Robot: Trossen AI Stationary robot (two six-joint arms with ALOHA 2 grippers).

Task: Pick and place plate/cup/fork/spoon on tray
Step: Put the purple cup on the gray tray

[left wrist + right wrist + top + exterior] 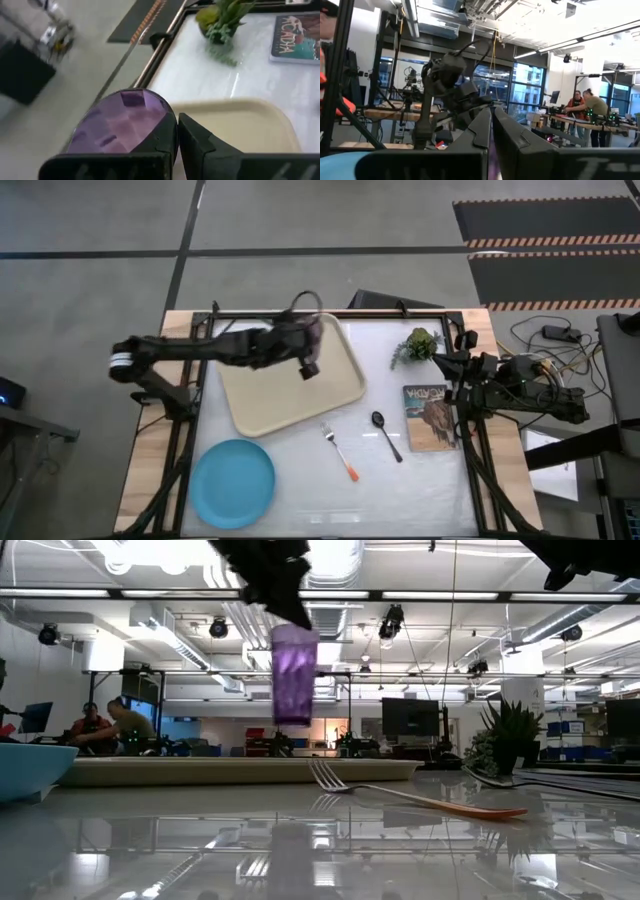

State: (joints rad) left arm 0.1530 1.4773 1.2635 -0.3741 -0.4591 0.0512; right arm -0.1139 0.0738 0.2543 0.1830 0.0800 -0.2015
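One cup is pinched by the left tool and held high above the tray's far edge. If released from there, it could topple or bounce off. The right tool, pressed together, waits at the desk's right edge.

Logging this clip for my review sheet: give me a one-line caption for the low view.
Left end effector holds the purple cup in the air above the tray, fork lying in front.

Purple cup held above cream tray, blue plate, fork, spoon on table
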